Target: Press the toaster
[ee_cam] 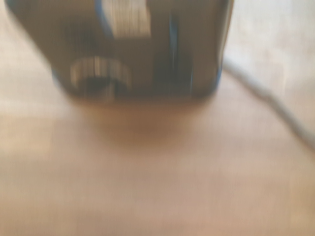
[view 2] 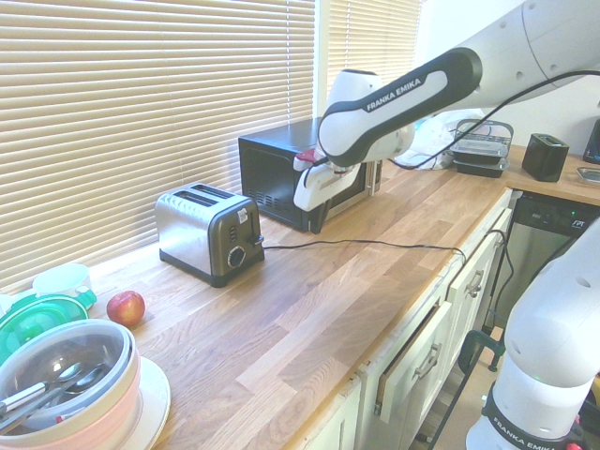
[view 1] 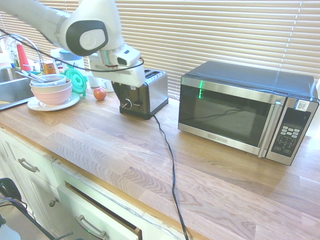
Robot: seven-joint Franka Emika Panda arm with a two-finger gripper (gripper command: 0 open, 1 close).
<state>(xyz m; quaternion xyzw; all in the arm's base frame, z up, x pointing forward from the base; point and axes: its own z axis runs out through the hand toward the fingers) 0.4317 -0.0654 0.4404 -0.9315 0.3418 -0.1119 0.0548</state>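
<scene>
One legible marking, "FRANKA EMIKA" on the arm (view 2: 403,98); gripper (view 2: 312,223) closed, empty; toaster (view 2: 208,232) sticker probably unreadable

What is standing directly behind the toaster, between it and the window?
Behind the toaster only closed window blinds show, over a bare strip of wooden counter. The counter right behind its base is hidden by the toaster. The microwave stands beside it, not behind.
</scene>
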